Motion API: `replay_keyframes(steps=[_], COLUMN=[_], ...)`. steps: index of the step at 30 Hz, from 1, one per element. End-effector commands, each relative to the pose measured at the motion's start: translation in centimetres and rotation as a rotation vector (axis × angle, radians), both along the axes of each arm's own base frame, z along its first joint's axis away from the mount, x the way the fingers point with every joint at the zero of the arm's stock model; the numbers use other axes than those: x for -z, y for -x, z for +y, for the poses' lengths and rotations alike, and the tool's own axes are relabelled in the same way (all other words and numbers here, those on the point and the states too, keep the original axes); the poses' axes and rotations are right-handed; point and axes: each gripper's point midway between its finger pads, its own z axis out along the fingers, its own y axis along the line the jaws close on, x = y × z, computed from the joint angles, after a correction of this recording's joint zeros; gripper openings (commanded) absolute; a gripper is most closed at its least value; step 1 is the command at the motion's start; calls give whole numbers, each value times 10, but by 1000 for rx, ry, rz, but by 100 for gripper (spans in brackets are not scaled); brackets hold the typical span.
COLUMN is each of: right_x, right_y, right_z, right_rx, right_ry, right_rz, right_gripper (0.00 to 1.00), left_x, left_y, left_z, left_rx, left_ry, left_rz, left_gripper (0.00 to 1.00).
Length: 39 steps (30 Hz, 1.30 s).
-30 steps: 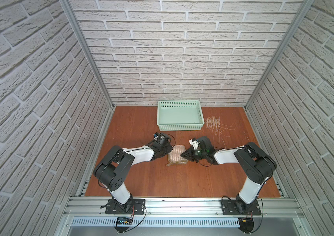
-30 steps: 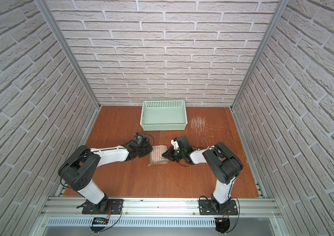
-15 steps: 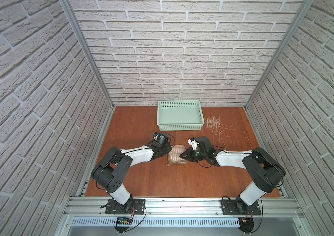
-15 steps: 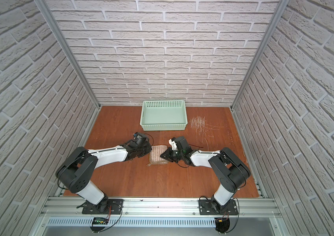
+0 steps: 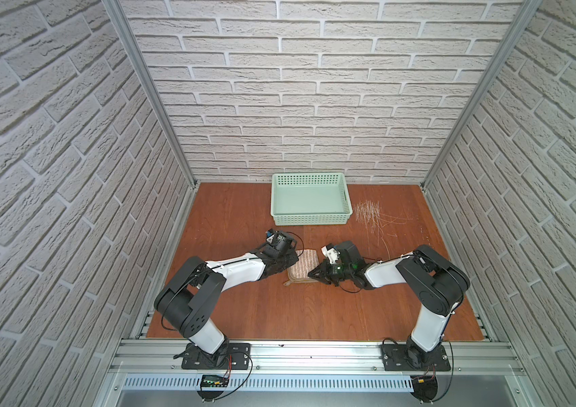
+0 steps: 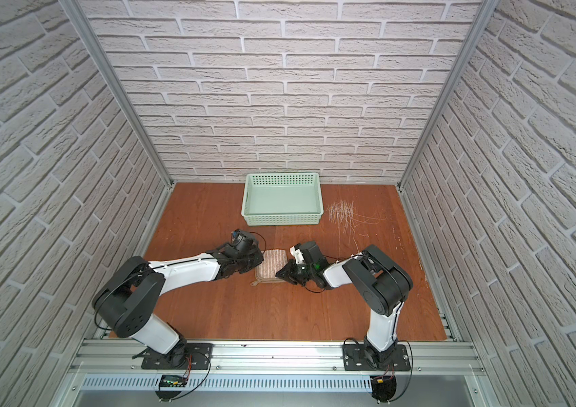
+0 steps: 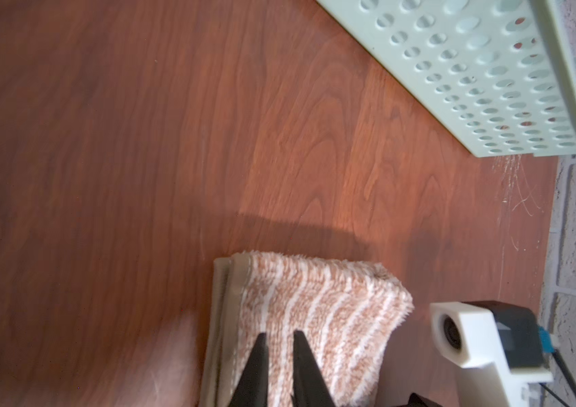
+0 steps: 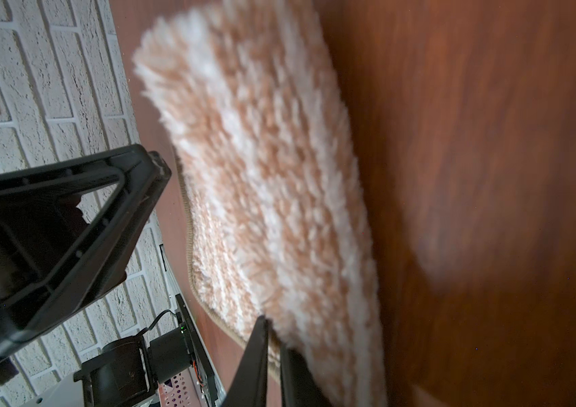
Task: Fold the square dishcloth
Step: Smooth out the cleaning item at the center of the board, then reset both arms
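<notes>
The square dishcloth [image 5: 302,268] [image 6: 270,268] lies folded into a small tan pad with pale stripes on the wooden table, between my two grippers. My left gripper [image 5: 291,262] [image 7: 280,336] sits low at its left edge, jaws nearly together with nothing pinched between them, the tips just over the fluffy top layer [image 7: 314,299]. At the cloth's front right edge, my right gripper [image 5: 311,274] [image 8: 274,329] is shut on the edge of the upper layer [image 8: 272,169], which bulges above the hemmed layer beneath. The left gripper's black finger [image 8: 68,218] shows in the right wrist view.
A mint-green perforated basket [image 5: 311,215] [image 6: 281,220] [image 7: 473,70] stands empty behind the cloth near the back wall. Pale scratches [image 5: 371,215] mark the table to its right. Brick walls close in three sides. The right wrist's white camera housing [image 7: 469,334] is close beside the cloth.
The right arm's elbow swung outward and came back, while its gripper stayed at the cloth's edge and closed slightly tighter. The left arm and the cloth have barely moved.
</notes>
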Motion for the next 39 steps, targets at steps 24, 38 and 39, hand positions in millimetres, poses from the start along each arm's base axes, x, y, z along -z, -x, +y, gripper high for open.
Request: replay_keyframes(steps=[24,38,39], right_x=[-206,-230,-228], right_y=[-54,-56,-55], right_z=[-207,-313,-315], right_rx=[493,902,919], right_ry=[797,1094,1091], right_rz=[-599,-896,-924], right_gripper=[99,99,99], left_x=[-157,-171,-168], left_y=[36,56,54], left_z=[137,225,226], left_rx=[-257,-425,-408], left_ry=[-323,-729,-740], left_rz=[-371,-515,-524], left_gripper=[98,98,98])
